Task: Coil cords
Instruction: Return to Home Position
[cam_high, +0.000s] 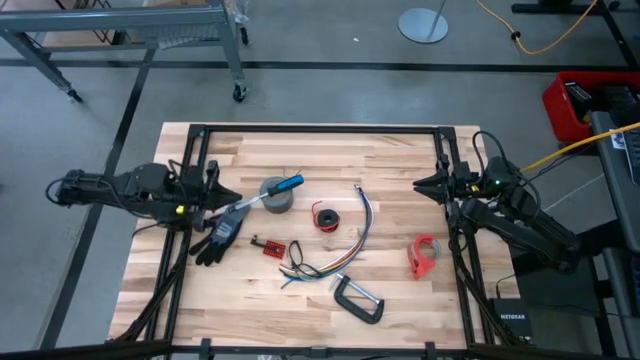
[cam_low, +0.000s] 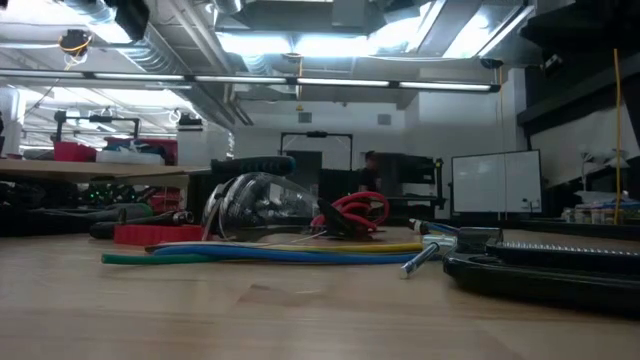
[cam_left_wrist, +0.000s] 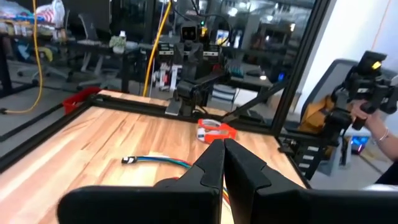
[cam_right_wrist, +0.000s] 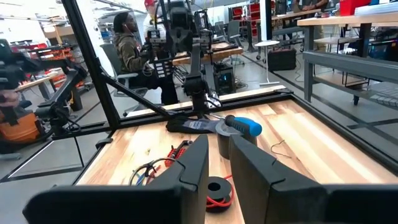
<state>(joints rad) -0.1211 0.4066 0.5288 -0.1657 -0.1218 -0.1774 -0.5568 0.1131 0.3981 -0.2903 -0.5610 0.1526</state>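
Wooden worktable seen from above, with a dark robot arm at each side edge, both pointing inward and holding nothing. At the left edge, the left gripper has its two fingers pressed together, as its own wrist view shows. At the right edge, the right gripper has its fingers a little apart, with a narrow gap between them. Near the middle of the table lies the red cord ring, red wire wound around a black centre, lying flat and apart from both grippers. Just to its right, a bundle of coloured strands in yellow, blue, green and purple curves in a long arc toward the front of the table. A thin black wire lies loose near a grey tape roll, which has a blue-handled screwdriver resting across its top. A black glove lies close to the left gripper, with a small red board beside it. An orange-red plastic object and a metal C-clamp lie toward the front right. A person sits in the room beyond the table.
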